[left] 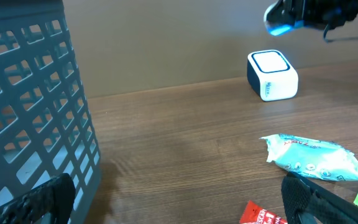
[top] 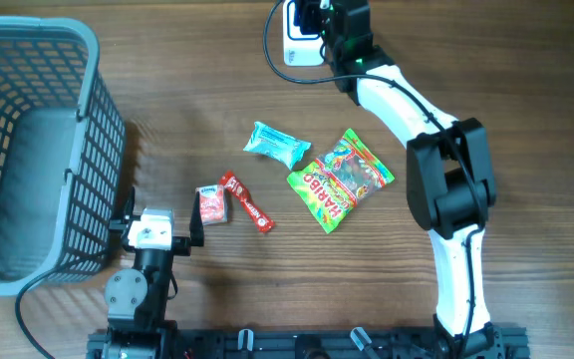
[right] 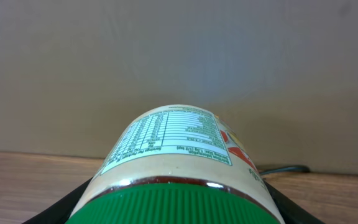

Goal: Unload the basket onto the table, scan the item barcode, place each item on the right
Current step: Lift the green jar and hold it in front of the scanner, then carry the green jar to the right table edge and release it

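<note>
Seen from above, on a wooden worktop (top: 167, 90). At the left edge, a grey mesh basket (top: 38, 150). At the bottom left, just beside the basket, the left tool (top: 160, 217), spread wide and holding nothing. In the middle, a loose group of snacks: a teal packet (top: 277, 145), a bright Haribo bag (top: 339, 178) to its right, a red bar (top: 247, 201) below, and a small red and white packet (top: 211, 204) just beside the bar. At the top centre, a white scanner (top: 300, 35). Stretched up to it from the bottom right, the white and black right arm (top: 446, 179), with the right tool (top: 325, 22) at the scanner's right side.

Seen from the right wrist: clamped around a jar (right: 179, 149) with a ribbed green lid (right: 173, 202), filling the lower middle of the frame. On the jar's upward side, a white label with a printed table. No barcode in sight on that side.

Seen from the left wrist: scanner upright at the upper right, teal packet lying below it.
</note>
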`<action>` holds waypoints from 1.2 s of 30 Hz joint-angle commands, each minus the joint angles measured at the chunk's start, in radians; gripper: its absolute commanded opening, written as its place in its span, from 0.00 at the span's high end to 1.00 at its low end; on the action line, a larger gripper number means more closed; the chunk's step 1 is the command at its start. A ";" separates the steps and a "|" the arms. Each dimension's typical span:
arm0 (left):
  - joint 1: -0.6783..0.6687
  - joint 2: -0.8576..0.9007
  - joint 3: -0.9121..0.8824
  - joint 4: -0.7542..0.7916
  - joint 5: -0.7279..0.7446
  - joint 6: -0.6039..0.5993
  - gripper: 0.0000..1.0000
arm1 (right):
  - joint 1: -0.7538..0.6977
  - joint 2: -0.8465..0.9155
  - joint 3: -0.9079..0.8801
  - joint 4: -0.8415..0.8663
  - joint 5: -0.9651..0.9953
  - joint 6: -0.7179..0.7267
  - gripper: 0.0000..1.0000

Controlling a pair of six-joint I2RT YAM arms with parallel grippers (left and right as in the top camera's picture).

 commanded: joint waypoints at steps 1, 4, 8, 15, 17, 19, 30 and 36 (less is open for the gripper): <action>-0.006 -0.007 -0.006 0.004 0.008 0.013 0.00 | 0.002 0.040 0.016 0.055 0.014 -0.028 0.39; -0.006 -0.007 -0.006 0.004 0.008 0.013 0.00 | 0.002 0.040 0.016 0.114 0.015 -0.073 0.39; -0.006 -0.007 -0.006 0.004 0.008 0.013 0.00 | -0.008 0.027 0.016 0.089 0.010 -0.097 0.33; -0.006 -0.007 -0.006 0.004 0.008 0.013 0.00 | -0.179 -0.233 0.016 -0.300 0.092 -0.118 0.35; -0.006 -0.007 -0.006 0.004 0.008 0.013 0.00 | -0.267 -0.273 0.016 -0.421 0.163 -0.127 0.34; -0.006 -0.007 -0.006 0.004 0.008 0.013 0.00 | -0.435 -0.290 0.016 -0.623 0.179 -0.123 0.34; -0.006 -0.007 -0.006 0.004 0.008 0.013 0.00 | -1.063 -0.213 0.016 -1.035 -0.044 -0.019 0.32; -0.006 -0.007 -0.006 0.004 0.008 0.013 0.00 | -1.151 -0.065 0.015 -1.082 -0.043 -0.019 0.32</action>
